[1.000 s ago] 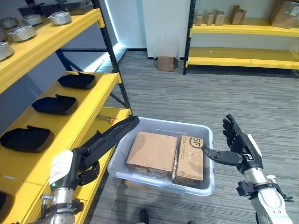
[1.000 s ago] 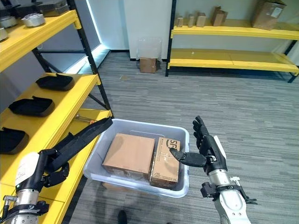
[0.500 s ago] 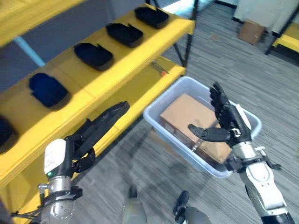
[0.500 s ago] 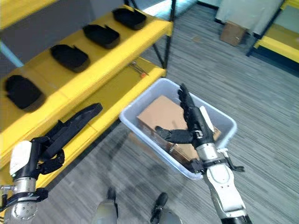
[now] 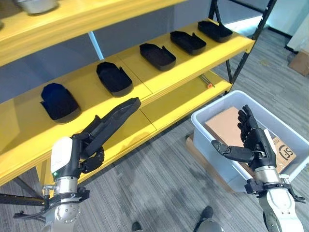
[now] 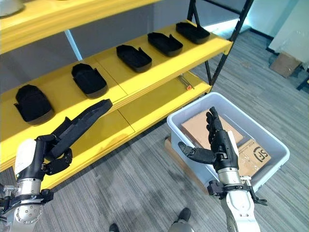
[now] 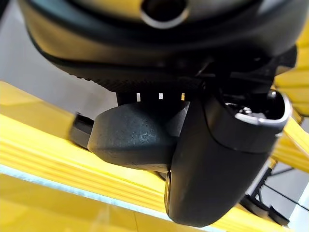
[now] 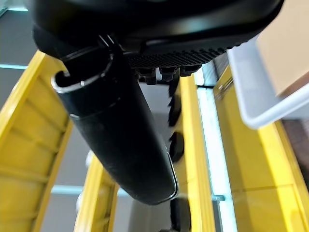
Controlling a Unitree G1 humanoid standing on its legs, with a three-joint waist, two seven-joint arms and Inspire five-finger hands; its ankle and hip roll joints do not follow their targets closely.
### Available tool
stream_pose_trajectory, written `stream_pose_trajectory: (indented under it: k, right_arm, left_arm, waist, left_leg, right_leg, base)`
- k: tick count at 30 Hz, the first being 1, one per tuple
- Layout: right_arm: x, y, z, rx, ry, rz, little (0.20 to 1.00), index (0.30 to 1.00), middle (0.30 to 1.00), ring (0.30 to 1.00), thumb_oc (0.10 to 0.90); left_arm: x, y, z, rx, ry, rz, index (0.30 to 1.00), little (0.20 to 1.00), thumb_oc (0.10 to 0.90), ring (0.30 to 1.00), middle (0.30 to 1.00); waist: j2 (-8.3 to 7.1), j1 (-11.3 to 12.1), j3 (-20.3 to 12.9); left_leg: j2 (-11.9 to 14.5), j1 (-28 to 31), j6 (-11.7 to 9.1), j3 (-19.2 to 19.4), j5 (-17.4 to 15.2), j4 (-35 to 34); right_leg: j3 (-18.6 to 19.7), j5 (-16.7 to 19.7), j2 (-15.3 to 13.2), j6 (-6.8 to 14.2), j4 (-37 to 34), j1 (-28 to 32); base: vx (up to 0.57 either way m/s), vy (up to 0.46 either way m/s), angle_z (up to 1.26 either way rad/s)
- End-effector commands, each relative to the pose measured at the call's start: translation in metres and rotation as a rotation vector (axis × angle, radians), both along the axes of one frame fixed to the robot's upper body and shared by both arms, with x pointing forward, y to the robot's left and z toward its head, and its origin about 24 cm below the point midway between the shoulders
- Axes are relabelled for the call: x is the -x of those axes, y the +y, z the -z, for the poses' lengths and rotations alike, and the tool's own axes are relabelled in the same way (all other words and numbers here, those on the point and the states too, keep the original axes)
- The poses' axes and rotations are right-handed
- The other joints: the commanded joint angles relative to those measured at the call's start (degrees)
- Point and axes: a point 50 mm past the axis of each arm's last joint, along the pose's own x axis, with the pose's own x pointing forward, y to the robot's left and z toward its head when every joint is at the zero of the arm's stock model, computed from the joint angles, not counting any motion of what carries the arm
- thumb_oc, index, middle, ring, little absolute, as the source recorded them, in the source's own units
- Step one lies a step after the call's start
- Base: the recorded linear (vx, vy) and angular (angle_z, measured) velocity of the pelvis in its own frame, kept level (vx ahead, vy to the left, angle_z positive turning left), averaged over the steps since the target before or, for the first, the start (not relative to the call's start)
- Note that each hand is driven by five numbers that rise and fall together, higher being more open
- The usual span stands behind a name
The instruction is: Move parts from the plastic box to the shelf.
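Cardboard parts (image 5: 227, 126) sat in the plastic box (image 5: 205, 123) on the floor beside the shelf (image 5: 159, 104) — one black part lifted. Your right hand (image 5: 253, 142) hovered flat-fingered over them, ready to grasp; left hand (image 5: 104, 128) closed, holding a black part, toward the shelf.

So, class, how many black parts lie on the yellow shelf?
5, in a row on the middle shelf: far left, next, centre, then, far right. More may be out of frame.

The right hand (image 5: 255, 145) covers part of the cardboard boxes (image 5: 227, 126) in the plastic box (image 6: 193, 113). The box's far corner is cut by the left eye view's edge. What lies under the cardboard boxes is hidden.
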Motion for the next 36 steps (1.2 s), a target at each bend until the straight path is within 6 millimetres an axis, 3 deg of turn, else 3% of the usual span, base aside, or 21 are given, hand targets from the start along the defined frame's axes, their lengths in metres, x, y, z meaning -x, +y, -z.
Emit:
stream_pose_trajectory:
  k: [1, 6, 9, 11, 12, 13, 14, 15, 17, 19, 21, 24, 30, 32, 34, 36]
  right_arm:
    - [-0.008, -0.001, -0.052, 0.095, -0.28, -0.026, 1.0, 1.0, 1.0, 1.0, 0.9]
    - [-0.01, 0.004, -0.05, 0.085, -0.277, -0.036, 1.0, 1.0, 1.0, 1.0, 0.9]
    - [-0.01, 0.007, -0.049, 0.084, -0.275, -0.04, 1.0, 1.0, 1.0, 1.0, 0.9]
    - [-0.01, 0.01, -0.048, 0.087, -0.279, -0.036, 1.0, 1.0, 1.0, 1.0, 0.9]
    - [-0.01, 0.009, -0.045, 0.086, -0.266, -0.025, 1.0, 1.0, 1.0, 1.0, 0.9]
    - [-0.01, 0.008, -0.045, 0.086, -0.267, -0.025, 1.0, 1.0, 1.0, 1.0, 0.9]
    - [-0.009, 0.007, -0.043, 0.078, -0.254, -0.027, 1.0, 1.0, 1.0, 1.0, 0.9]
    - [-0.008, 0.007, -0.041, 0.071, -0.243, -0.035, 1.0, 1.0, 1.0, 1.0, 0.9]
    - [-0.005, 0.005, -0.039, 0.065, -0.222, -0.05, 1.0, 1.0, 1.0, 1.0, 0.9]
    - [-0.004, 0.004, -0.038, 0.067, -0.214, -0.054, 1.0, 1.0, 1.0, 1.0, 0.9]
    - [-0.002, 0.001, -0.035, 0.063, -0.198, -0.053, 1.0, 1.0, 1.0, 1.0, 0.9]
    - [0.002, -0.001, -0.036, 0.065, -0.196, -0.051, 1.0, 1.0, 1.0, 1.0, 0.9]
    - [0.002, 0.001, -0.036, 0.082, -0.188, -0.061, 1.0, 1.0, 1.0, 1.0, 0.9]
    - [0.0, -0.001, -0.039, 0.072, -0.201, -0.063, 1.0, 1.0, 1.0, 1.0, 0.9]
    - [0.001, -0.002, -0.041, 0.076, -0.206, -0.063, 1.0, 1.0, 1.0, 1.0, 0.9]
    - [0.001, -0.005, -0.042, 0.086, -0.207, -0.055, 1.0, 1.0, 1.0, 1.0, 0.9]
  left_arm:
    - [-0.013, -0.004, -0.069, -0.144, -0.357, 0.062, 0.3, 0.3, 0.4, 0.3, 0.3]
    - [-0.012, -0.004, -0.069, -0.138, -0.361, 0.06, 0.3, 0.3, 0.4, 0.3, 0.3]
    - [-0.012, -0.005, -0.07, -0.149, -0.364, 0.064, 0.3, 0.3, 0.4, 0.3, 0.3]
    - [-0.014, -0.005, -0.071, -0.159, -0.363, 0.075, 0.3, 0.3, 0.4, 0.3, 0.3]
    - [-0.019, -0.01, -0.068, -0.115, -0.353, 0.105, 0.3, 0.3, 0.4, 0.3, 0.3]
    - [-0.019, -0.01, -0.068, -0.115, -0.353, 0.105, 0.3, 0.3, 0.4, 0.3, 0.3]
    - [-0.02, -0.012, -0.066, -0.109, -0.339, 0.114, 0.3, 0.3, 0.4, 0.3, 0.3]
    - [-0.02, -0.012, -0.063, -0.111, -0.322, 0.114, 0.3, 0.3, 0.4, 0.3, 0.3]
    - [-0.018, -0.011, -0.06, -0.113, -0.299, 0.101, 0.3, 0.3, 0.4, 0.3, 0.3]
    - [-0.018, -0.012, -0.058, -0.103, -0.291, 0.105, 0.3, 0.3, 0.4, 0.3, 0.3]
    - [-0.018, -0.014, -0.057, -0.101, -0.282, 0.113, 0.3, 0.3, 0.4, 0.3, 0.3]
    - [-0.014, -0.013, -0.053, -0.085, -0.271, 0.1, 0.3, 0.3, 0.4, 0.3, 0.3]
    - [-0.005, -0.007, -0.043, -0.037, -0.249, 0.043, 0.3, 0.3, 0.4, 0.3, 0.3]
    - [-0.007, -0.008, -0.044, -0.02, -0.257, 0.051, 0.3, 0.3, 0.4, 0.3, 0.3]
    - [-0.009, -0.01, -0.045, -0.014, -0.26, 0.062, 0.3, 0.3, 0.4, 0.3, 0.3]
    - [-0.012, -0.012, -0.047, -0.008, -0.266, 0.079, 0.3, 0.3, 0.4, 0.3, 0.3]
  waist:
    - [2.01, -0.24, -2.18]
    - [-0.62, 1.51, -2.04]
    - [-1.17, 2.28, -1.7]
    - [-0.28, 1.71, -0.89]
    - [1.45, -1.94, 1.11]
    - [1.46, -1.69, 1.05]
    - [2.03, -2.8, 1.26]
    - [2.2, -3.23, 1.45]
    - [1.84, -3.38, 1.0]
    - [1.19, -4.35, 0.61]
    - [0.1, -5.21, -0.2]
    - [-0.69, -4.67, -0.92]
    - [0.08, -3.3, -2.65]
    - [-0.12, -3.21, -0.75]
    - [0.01, -3.48, 0.2]
    - [0.12, -3.99, 1.68]
  left_leg:
    - [-2.32, 0.3, 5.05, 0.25, -2.92, -2.88]
    - [-6.06, -2.01, 6.93, -1.78, -6.19, 1.21]
    - [-8.39, -3.5, 8.58, -3.09, -8.15, 3.98]
    - [-9.9, -2.77, 10.62, -4.58, -7.78, 2.65]
    - [-10.79, -0.79, 12.27, -7.17, -5.01, -0.24]
    - [-10.74, -0.8, 12.19, -6.92, -4.87, -0.43]
    - [-10.62, 0.0, 12.28, -7.77, -4.03, -1.51]
    - [-10.92, 0.63, 12.4, -8.27, -3.44, -2.36]
    - [-11.59, 0.61, 12.43, -9.31, -2.36, -3.48]
    - [-12.15, -0.02, 12.27, -10.27, -1.55, -3.3]
    - [-12.82, -0.35, 11.82, -11.37, -1.6, -3.16]
    - [-13.25, -1.85, 11.17, -11.75, -0.59, -3.34]
    - [-12.67, -2.35, 10.7, -10.44, -0.84, -2.9]
    - [-12.35, -5.43, 9.65, -10.15, -3.01, 5.13]
    - [-12.34, -7.01, 9.11, -10.29, -4.1, 8.78]
    - [-10.99, -9.68, 7.33, -9.22, -4.48, 14.93]
  right_leg:
    - [-2.08, -3.95, -1.79, 5.31, 0.74, 2.99]
    - [-2.73, 1.91, -5.39, 7.53, -1.14, 4.77]
    - [-3.09, 4.13, -7.72, 7.86, -0.19, 5.37]
    - [0.26, 4.56, -9.02, 7.43, 5.21, 4.26]
    - [14.45, -0.08, -2.33, 3.86, 13.1, -2.79]
    - [14.76, -0.27, -2.29, 3.7, 13.47, -3.25]
    - [18.04, -4.78, 3.39, 2.0, 14.89, -4.97]
    - [18.29, -7.28, 7.04, 0.93, 16.12, -6.24]
    - [14.78, -11.74, 11.32, -1.05, 15.58, -5.0]
    - [17.66, -13.73, 16.78, -1.77, 14.75, -5.58]
    - [23.21, -15.47, 21.61, -2.27, 9.76, -3.68]
    - [27.54, -13.36, 22.43, -2.49, 1.94, -1.42]
    - [27.35, -12.08, 21.79, -2.26, -3.21, 2.02]
    - [26.96, -12.73, 21.23, -3.22, -2.65, 2.43]
    - [26.24, -13.11, 21.0, -3.65, -1.78, 2.21]
    - [24.97, -14.05, 20.52, -4.7, -0.65, 2.3]
  base:
    - [-0.01, 0.227, 0.07]
    - [-0.02, 0.17, 0.19]
    - [-0.02, 0.263, 0.41]
    - [0.0, 0.483, 0.59]
    - [-0.02, 0.406, 0.66]
    - [0.01, 0.365, 0.79]
    - [0.06, 0.152, 0.88]
    - [0.08, 0.21, 0.66]
    - [0.05, 0.094, 0.32]
    - [0.04, -0.001, 0.47]
    - [0.05, -0.038, 0.53]
    - [0.0, -0.064, 0.34]
    - [0.03, -0.098, -0.08]
    - [-0.05, -0.145, 0.0]
    - [-0.07, -0.091, 0.2]
    - [-0.07, -0.083, 0.36]
